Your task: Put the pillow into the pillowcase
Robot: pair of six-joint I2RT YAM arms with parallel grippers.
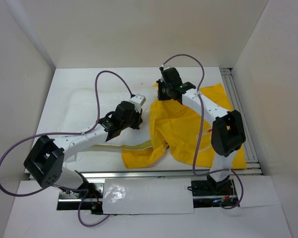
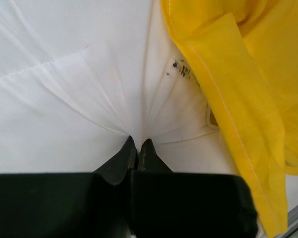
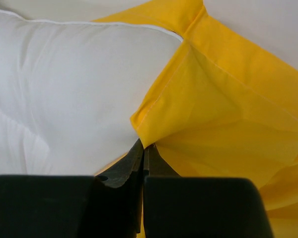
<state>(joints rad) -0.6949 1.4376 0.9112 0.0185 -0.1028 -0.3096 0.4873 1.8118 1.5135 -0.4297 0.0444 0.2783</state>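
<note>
The white pillow (image 1: 87,111) lies on the left half of the table, its right end at the mouth of the yellow pillowcase (image 1: 181,136), which is crumpled across the right half. My left gripper (image 1: 135,120) is shut on a pinch of the pillow's white fabric (image 2: 89,99), creases radiating from the fingertips (image 2: 131,148). The pillowcase's hem (image 2: 228,99) lies just right of it. My right gripper (image 1: 161,91) is shut on the pillowcase's hemmed edge (image 3: 154,119) at the far side, with the pillow (image 3: 64,89) beside it. The print is mostly hidden.
White walls enclose the table on three sides. A metal rail (image 1: 241,114) runs along the right edge and another along the front (image 1: 154,173). Purple cables (image 1: 109,74) loop over both arms.
</note>
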